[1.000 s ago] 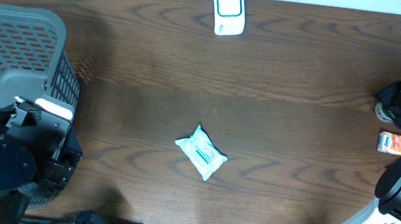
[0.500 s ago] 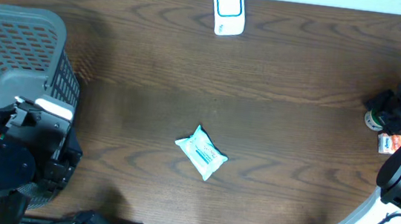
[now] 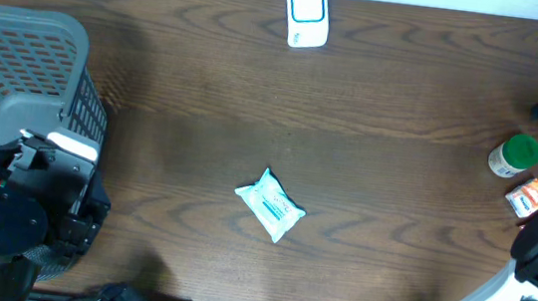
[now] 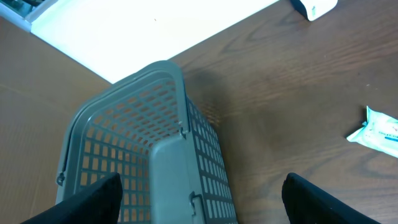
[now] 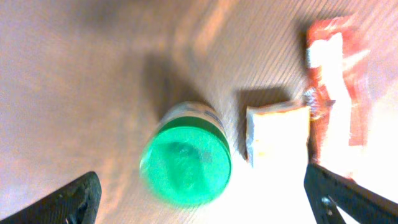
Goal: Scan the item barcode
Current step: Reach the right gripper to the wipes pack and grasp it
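Now that my right gripper (image 5: 205, 202) has let go, the green-lidded bottle (image 3: 516, 154) stands free and upright on the table (image 3: 389, 243). A second ago my fingers were down over it; in the overhead view they have since drawn off toward the far right edge, and the bottle sits in about the same place as before. From the wrist I see my two fingers spread wide at the lower corners, with nothing pinched between them and the green lid below the gap.

My left gripper (image 4: 208, 202) is spread too and carries nothing. It hangs above the grey basket (image 3: 19, 54) at the left end of the table and has not shifted over the last second.

For the task I read this as a step forward. No item is in either gripper, so nothing is on its way to the scanner (image 3: 306, 14), the white and blue unit at the middle of the far edge, well apart from the bottle. If the bottle is the item, it has been set down beside the other items. If it is the pale blue wipes packet (image 3: 270, 204) lying flat at the table's centre, that is untouched. I cannot tell which is meant.

The surface is dark wood grain. Just beside the bottle, on the near side, lies a small orange packet (image 3: 528, 196), with a red wrapper next to it in the wrist view. Beyond the far edge runs a white strip.
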You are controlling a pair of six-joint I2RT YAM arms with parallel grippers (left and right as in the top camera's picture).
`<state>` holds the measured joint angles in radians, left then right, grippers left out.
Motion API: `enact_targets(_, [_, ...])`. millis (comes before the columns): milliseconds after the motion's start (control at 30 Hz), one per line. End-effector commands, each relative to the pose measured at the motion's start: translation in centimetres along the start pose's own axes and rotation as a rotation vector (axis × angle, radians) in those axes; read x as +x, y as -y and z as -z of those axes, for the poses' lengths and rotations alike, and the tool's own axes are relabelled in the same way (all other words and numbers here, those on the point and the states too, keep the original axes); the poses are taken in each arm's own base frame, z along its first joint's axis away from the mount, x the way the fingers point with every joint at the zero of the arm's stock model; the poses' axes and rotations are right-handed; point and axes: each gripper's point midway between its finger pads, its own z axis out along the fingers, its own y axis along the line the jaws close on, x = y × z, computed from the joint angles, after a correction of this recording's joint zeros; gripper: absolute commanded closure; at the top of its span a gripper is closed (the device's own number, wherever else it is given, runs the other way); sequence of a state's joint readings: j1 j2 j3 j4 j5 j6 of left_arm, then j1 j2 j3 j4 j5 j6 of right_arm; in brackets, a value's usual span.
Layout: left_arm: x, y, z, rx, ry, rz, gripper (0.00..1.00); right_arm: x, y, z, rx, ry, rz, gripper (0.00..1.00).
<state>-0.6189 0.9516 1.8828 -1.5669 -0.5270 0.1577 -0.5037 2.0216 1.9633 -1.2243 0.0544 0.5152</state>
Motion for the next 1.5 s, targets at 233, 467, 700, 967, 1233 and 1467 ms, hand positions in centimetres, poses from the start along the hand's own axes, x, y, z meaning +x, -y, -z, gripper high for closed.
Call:
enact_targets(233, [0.1, -0.2, 0.1, -0.009, 0.004, 0.001, 0.18, 10.3, -10.4, 11.0, -0.460, -0.197, 0.333, 0.01])
enact_targets(467, [0.1, -0.2, 0.1, -0.009, 0.004, 0.001, 0.18, 24.6, -13.9, 10.7, -0.521, -0.421, 0.980, 0.01])
enact_targets(700, [0.1, -0.2, 0.1, -0.009, 0.004, 0.001, 0.18, 37.7, -12.5, 5.9, -0.504, -0.690, 1.202, 0.01])
enact_targets(967, [0.1, -0.2, 0.1, -0.009, 0.004, 0.001, 0.18, 47.9, -10.0, 2.5, -0.691, -0.920, 1.199, 0.01])
enact_targets(1233, [0.1, -0.2, 0.1, -0.009, 0.004, 0.001, 0.18, 51.3, -7.5, -0.9, -0.634, -0.944, 1.129, 0.01])
enact_targets(1467, [0.1, -0.2, 0.1, -0.009, 0.004, 0.001, 0.18, 52.4, -6.1, -3.5, -0.646, -0.916, 1.105, 0.01])
